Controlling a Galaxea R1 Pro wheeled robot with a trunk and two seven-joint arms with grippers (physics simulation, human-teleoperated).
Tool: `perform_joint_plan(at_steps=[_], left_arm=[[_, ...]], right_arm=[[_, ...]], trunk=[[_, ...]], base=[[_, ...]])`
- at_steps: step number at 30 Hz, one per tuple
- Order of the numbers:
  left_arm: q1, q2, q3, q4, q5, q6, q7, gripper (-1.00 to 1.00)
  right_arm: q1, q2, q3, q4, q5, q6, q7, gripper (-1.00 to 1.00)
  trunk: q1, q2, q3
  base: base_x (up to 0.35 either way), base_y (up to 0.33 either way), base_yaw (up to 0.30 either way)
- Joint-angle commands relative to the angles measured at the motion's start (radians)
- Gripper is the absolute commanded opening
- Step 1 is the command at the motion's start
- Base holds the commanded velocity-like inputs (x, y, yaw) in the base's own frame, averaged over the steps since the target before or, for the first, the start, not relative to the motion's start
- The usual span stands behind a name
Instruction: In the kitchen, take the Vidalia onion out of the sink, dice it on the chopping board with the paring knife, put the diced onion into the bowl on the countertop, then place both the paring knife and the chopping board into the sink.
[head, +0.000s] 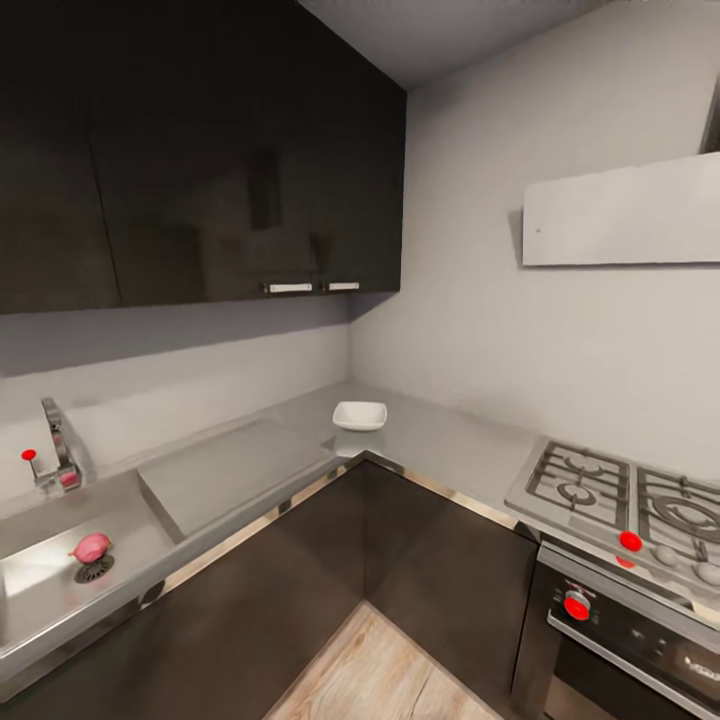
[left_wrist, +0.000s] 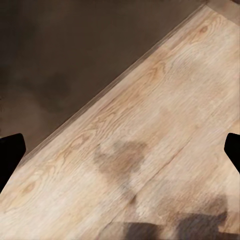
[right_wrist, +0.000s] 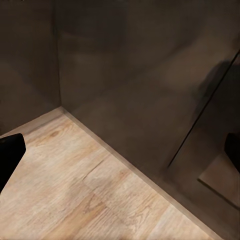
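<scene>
The Vidalia onion (head: 91, 546) lies by the drain in the sink (head: 40, 590); the bowl (head: 359, 415) sits on the corner countertop (head: 440, 440).

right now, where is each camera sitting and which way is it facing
Head view: on the robot's head, facing the kitchen corner: sink with Vidalia onion, bowl on the countertop, stove.
Left wrist view: facing down at the wood floor; left gripper fingertips at the edges.
Right wrist view: facing the cabinet base; right gripper fingertips at the edges.
Shared: both wrist views see floor and dark cabinets.

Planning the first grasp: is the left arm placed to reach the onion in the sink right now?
Probably not yet. The onion lies by the sink drain, nothing covering it, but the left gripper hangs low over the floor.
</scene>
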Motion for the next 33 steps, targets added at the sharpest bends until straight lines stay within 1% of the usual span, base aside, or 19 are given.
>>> perform_joint_plan(at_steps=[1,8,16,33], left_arm=[[-0.001,0.0,0.001,0.001,0.001,-0.003,0.0,1.0],[0.0,0.0,0.001,0.001,0.001,-0.003,0.0,1.0],[-0.001,0.0,0.001,0.002,0.002,-0.003,0.0,1.0],[0.0,0.0,0.001,0.004,0.0,-0.003,0.0,1.0]], right_arm=[[-0.001,0.0,-0.003,0.001,0.011,-0.001,-0.009,1.0],[-0.001,0.006,-0.002,0.001,0.01,-0.001,-0.009,1.0],[-0.001,-0.002,-0.003,0.002,0.01,0.006,-0.006,1.0],[-0.001,-0.002,-0.002,0.002,0.011,0.006,-0.006,1.0]], trunk=[[-0.004,0.006,0.002],[-0.031,0.055,0.024],[-0.061,0.111,0.049],[-0.126,0.23,0.102]], base=[[0.0,0.0,0.0],[0.0,0.0,0.0],[0.0,0.0,0.0],[0.0,0.0,0.0]])
